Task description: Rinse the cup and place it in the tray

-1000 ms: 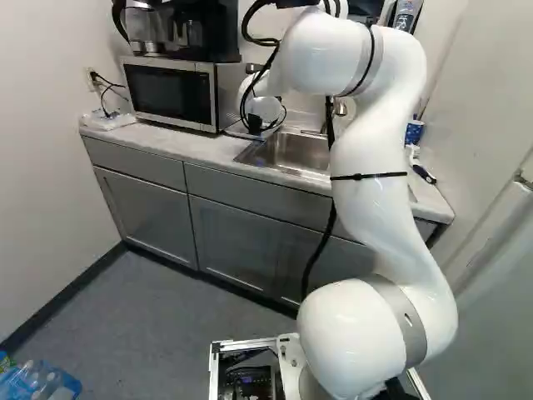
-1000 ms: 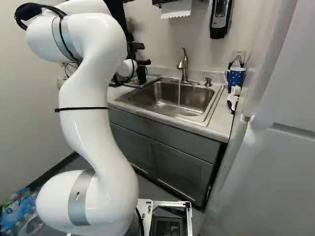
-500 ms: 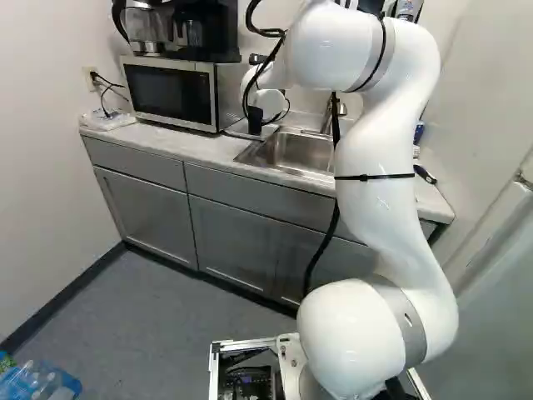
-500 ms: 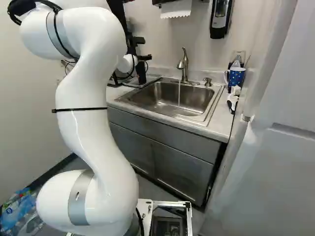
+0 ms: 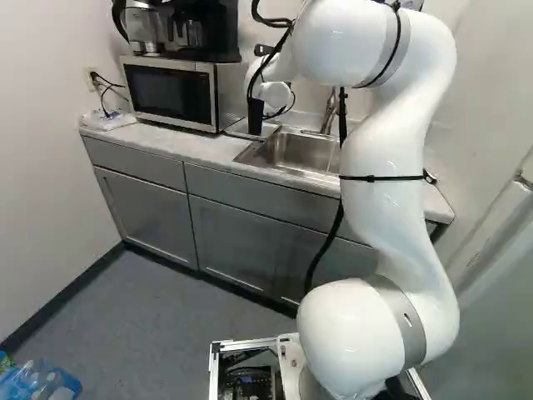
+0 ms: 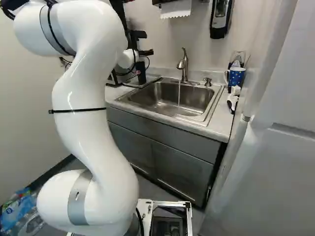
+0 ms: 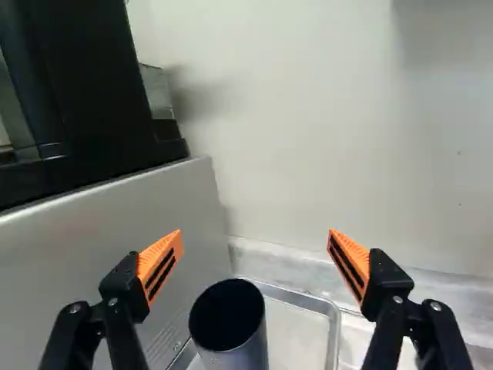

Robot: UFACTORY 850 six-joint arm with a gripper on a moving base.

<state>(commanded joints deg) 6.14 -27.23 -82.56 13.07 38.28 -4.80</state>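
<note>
The cup (image 7: 227, 314) is a plain, dark, straight-sided cylinder with a round open mouth and black inside. It stands upright in a shallow metal tray (image 7: 336, 335), beside the silver microwave (image 5: 171, 92). The black gripper (image 6: 143, 44) has its orange-padded fingers spread wide, neither touching the cup. The tray sits on a pale counter (image 6: 224, 120) next to a steel sink (image 6: 170, 98), where water (image 6: 178, 94) runs from the faucet (image 6: 183, 66). A dotted blue mug (image 6: 236, 76) stands at the sink's other side, near a pale wall.
</note>
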